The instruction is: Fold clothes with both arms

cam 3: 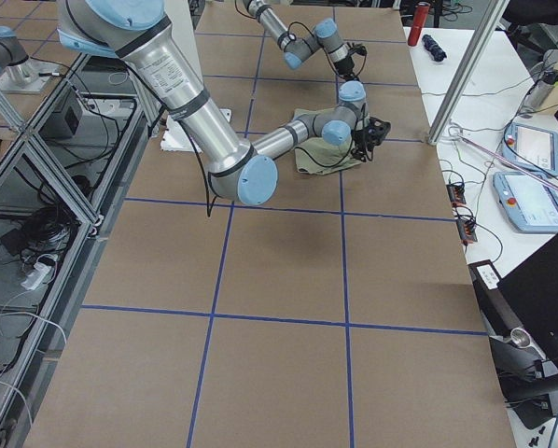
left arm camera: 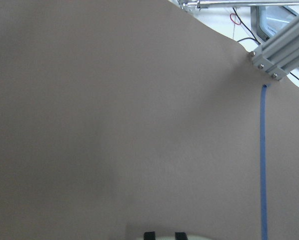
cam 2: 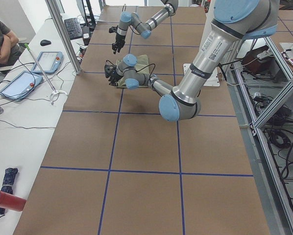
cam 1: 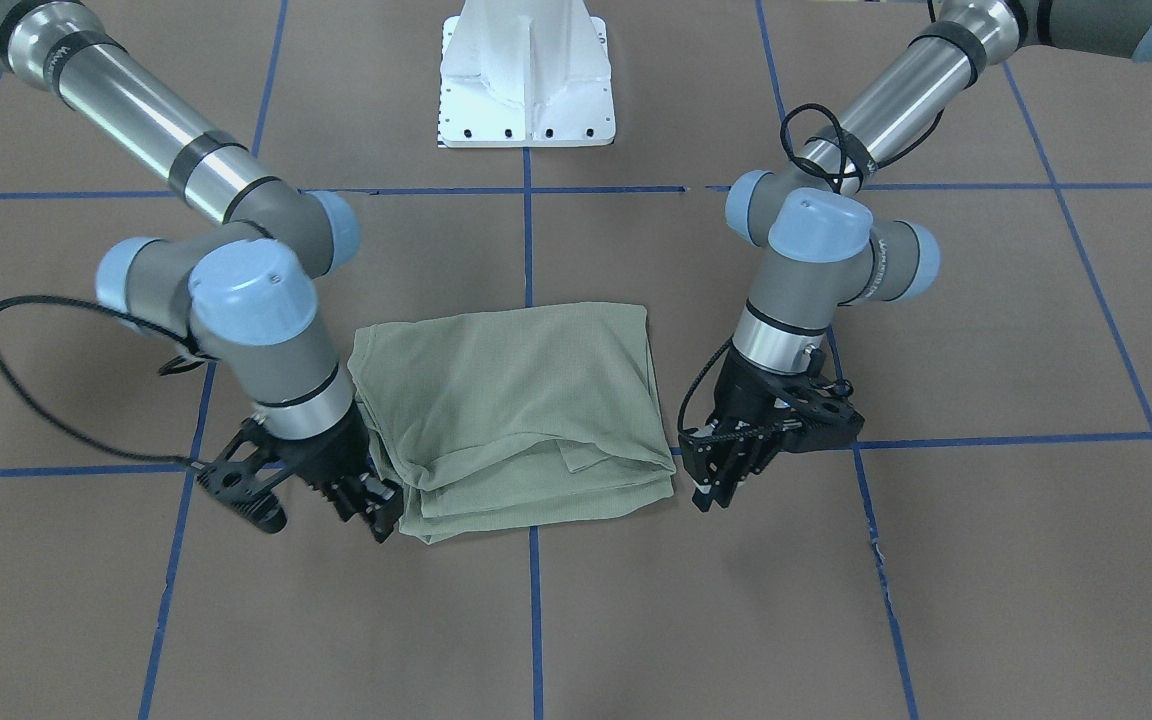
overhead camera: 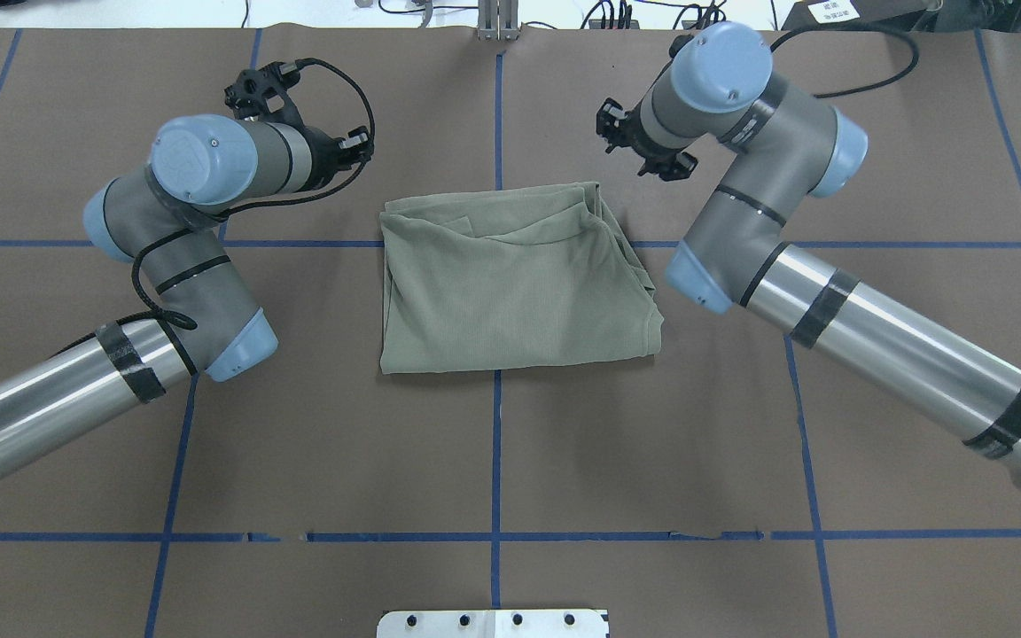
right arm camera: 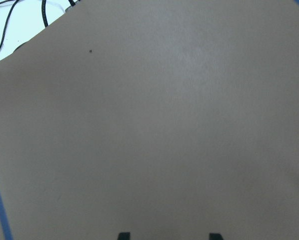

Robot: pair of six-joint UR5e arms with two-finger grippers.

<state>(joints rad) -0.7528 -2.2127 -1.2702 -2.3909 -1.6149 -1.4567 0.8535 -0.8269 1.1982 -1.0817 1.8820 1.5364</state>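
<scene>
The clothes, one sage-green shirt [cam 1: 506, 400] [overhead camera: 510, 283], lie folded into a rough rectangle on the brown table, with layered edges along the side far from the robot. My right gripper [cam 1: 371, 515] [overhead camera: 643, 146] hovers beside the shirt's far corner, open, its fingertips [right arm camera: 123, 236] wide apart over bare paper. My left gripper [cam 1: 711, 492] hangs off the other far corner, clear of the cloth. Its fingertips [left arm camera: 149, 235] stand close together, slightly open and empty. The left wrist view shows a sliver of cloth at its bottom edge.
The white pedestal base [cam 1: 526, 75] [overhead camera: 493, 623] stands at the robot's edge. Blue tape lines [overhead camera: 497, 425] grid the table. A metal post [cam 2: 63, 34] and a side bench with tablets [cam 2: 19, 83], where a person sits, border the far edge.
</scene>
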